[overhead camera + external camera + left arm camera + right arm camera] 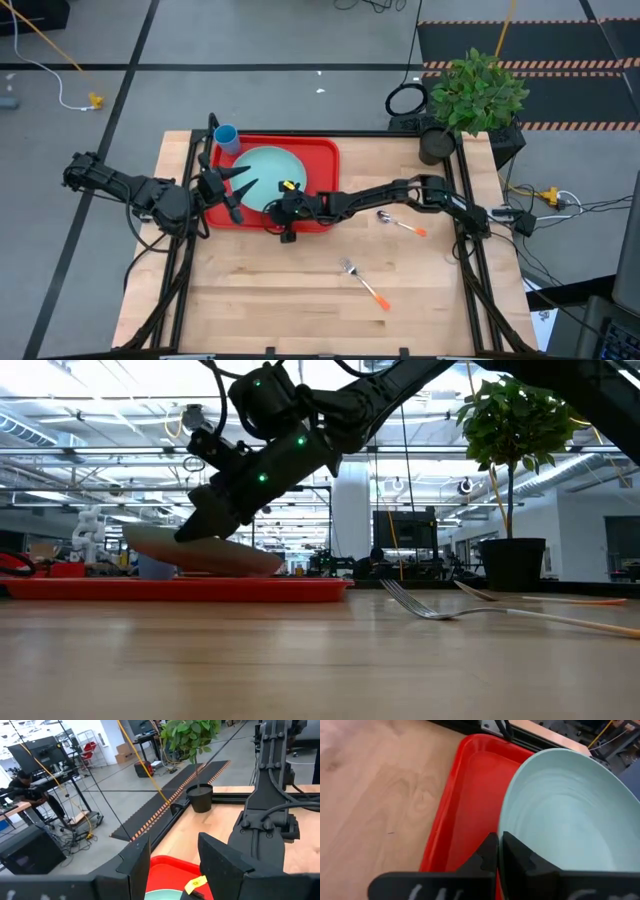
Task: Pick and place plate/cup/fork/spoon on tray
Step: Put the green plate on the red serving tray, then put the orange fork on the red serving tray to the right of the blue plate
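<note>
The pale mint-green plate (262,176) is over the red tray (322,152) at the table's far left, tilted in the low view (215,557). My right gripper (284,203) is shut on the plate's rim. My left gripper (236,188) is open and empty above the tray's left part, beside the plate's left edge. The blue cup (227,137) stands in the tray's far left corner. The spoon (400,224) and the fork (362,282) lie on the bare wood to the right of the tray. My right gripper pinches the plate's rim (506,827) on its near right side, one finger inside the plate and one outside. The fingers come from the table's right, slanting down. The plate is tilted over the tray, its left side higher; whether its low edge (278,571) touches the tray I cannot tell.
A potted plant (474,98) stands at the table's far right corner. A black frame (470,215) runs along the table's sides. Open wood lies between the tray and the near edge, around the fork.
</note>
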You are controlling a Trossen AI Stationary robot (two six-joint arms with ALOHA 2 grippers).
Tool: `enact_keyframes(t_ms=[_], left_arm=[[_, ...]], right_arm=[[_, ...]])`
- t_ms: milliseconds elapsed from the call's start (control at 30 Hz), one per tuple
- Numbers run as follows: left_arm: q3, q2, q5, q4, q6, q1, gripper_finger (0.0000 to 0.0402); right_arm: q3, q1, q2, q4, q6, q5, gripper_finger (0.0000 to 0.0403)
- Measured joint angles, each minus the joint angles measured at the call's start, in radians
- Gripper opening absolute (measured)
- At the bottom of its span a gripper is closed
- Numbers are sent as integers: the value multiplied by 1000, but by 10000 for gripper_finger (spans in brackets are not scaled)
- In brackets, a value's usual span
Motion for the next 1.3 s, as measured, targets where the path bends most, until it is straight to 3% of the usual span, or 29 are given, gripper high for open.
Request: enact_keyframes(t_ms=[733, 900, 1300], left_arm=[[0, 13, 11, 2, -2, 0, 168], [0, 13, 11, 2, -1, 0, 168], [0, 13, 11, 1, 6, 0, 168]], right_arm=[[-13, -24, 10, 11, 10, -7, 6], [-14, -35, 27, 28, 26, -94, 9], [-14, -33, 11, 26, 58, -105, 90]])
